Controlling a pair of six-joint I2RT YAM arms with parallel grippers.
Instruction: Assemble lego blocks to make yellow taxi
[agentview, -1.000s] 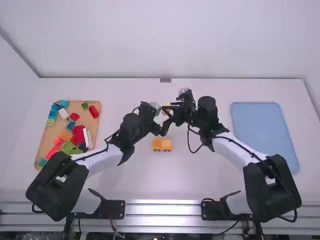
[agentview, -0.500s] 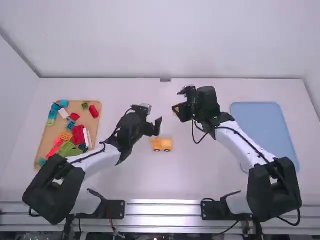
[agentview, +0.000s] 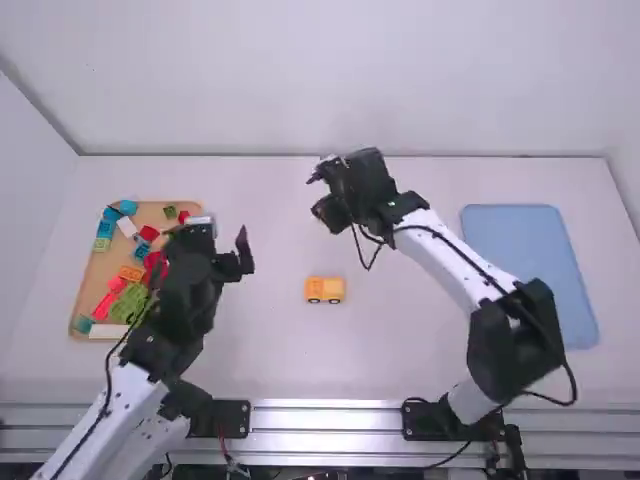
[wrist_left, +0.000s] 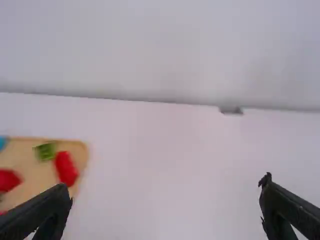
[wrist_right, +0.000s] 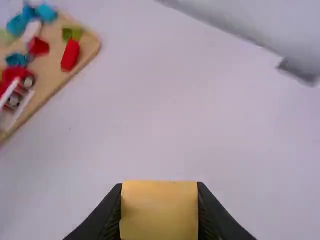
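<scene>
Yellow vehicle (agentview: 325, 290) sits on the table (agentview: 400, 345) in front of you, between the wooden tray (agentview: 87, 290) of loose blocks (agentview: 128, 302) and the blue tray (agentview: 530, 270). Your right gripper (agentview: 328, 212), farther up the table, is closed on a yellow block (wrist_right: 159, 210), a finger against each side. Your left gripper (agentview: 203, 248) is spread wide beside the wooden tray, with nothing between its fingers
</scene>
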